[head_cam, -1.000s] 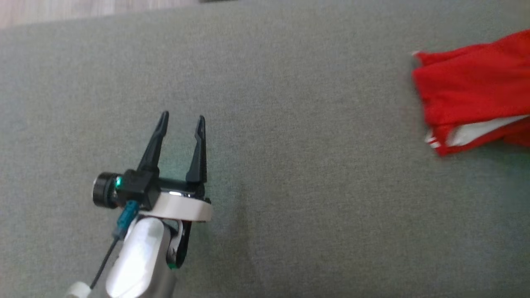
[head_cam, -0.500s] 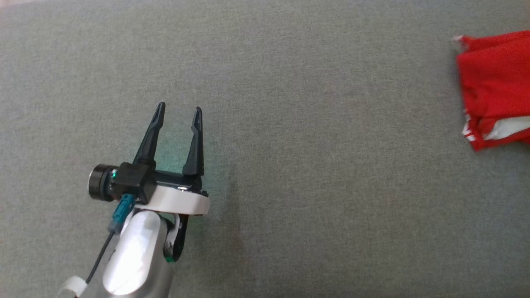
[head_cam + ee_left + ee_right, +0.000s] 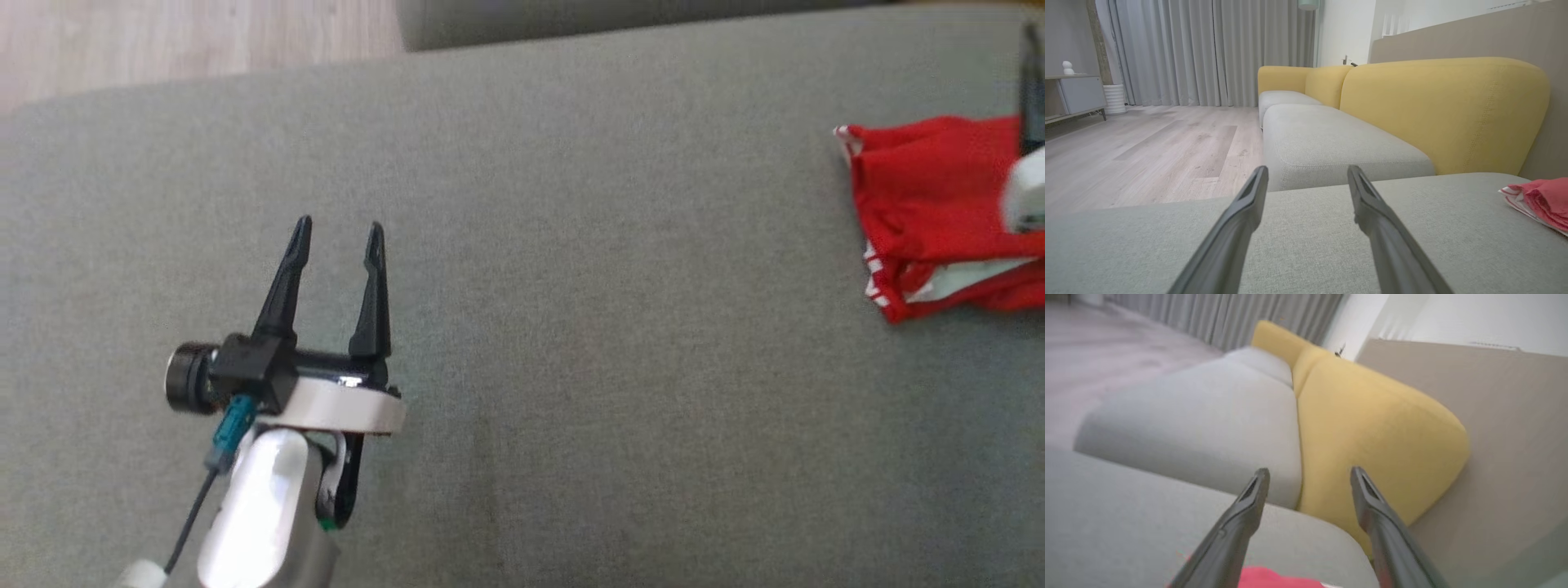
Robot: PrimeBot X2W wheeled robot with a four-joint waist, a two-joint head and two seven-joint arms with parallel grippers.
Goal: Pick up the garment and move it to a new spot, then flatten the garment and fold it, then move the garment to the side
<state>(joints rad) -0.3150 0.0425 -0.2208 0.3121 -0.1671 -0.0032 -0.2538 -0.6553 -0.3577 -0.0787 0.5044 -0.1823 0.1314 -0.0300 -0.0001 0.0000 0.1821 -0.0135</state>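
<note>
Plainly, the red, white-trimmed garment [image 3: 922, 192] lies on a grey cushion [image 3: 571, 327].

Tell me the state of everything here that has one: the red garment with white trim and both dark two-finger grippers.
Red garment with white trim: loosely folded in layers, lying on the grey sofa cushion, not gripped.
Left gripper: open, empty, over bare cushion, well apart from the garment.
Right gripper: open, empty, over the garment.
</note>
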